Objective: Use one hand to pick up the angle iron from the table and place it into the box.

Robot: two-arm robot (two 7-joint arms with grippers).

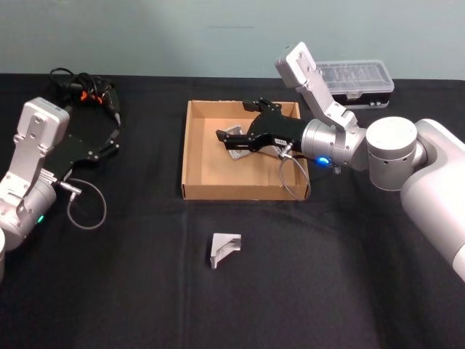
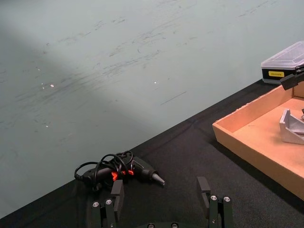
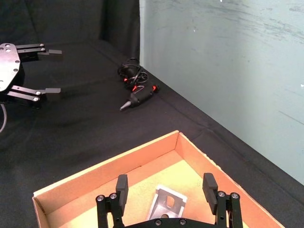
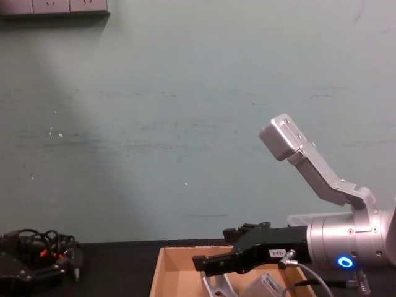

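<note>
Right end effector (image 3: 165,183) gapes over angle iron (image 3: 168,203) inside box (image 3: 95,175).

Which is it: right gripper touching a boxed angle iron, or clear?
Apart. Right wrist view: right gripper's open fingers flank an angle iron, box floor showing between.

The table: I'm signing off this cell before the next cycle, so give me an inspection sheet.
Surface: black table.
Job's things: two angle irons inside the box; third angle iron on the table before it.
Clutter: corded hand tool back left; clear-lidded case behind the box.
Grippers: right gripper open above a boxed iron; left gripper open, parked left.
Cables: grey cable looping at each wrist.
Surroundings: teal wall, sockets.
</note>
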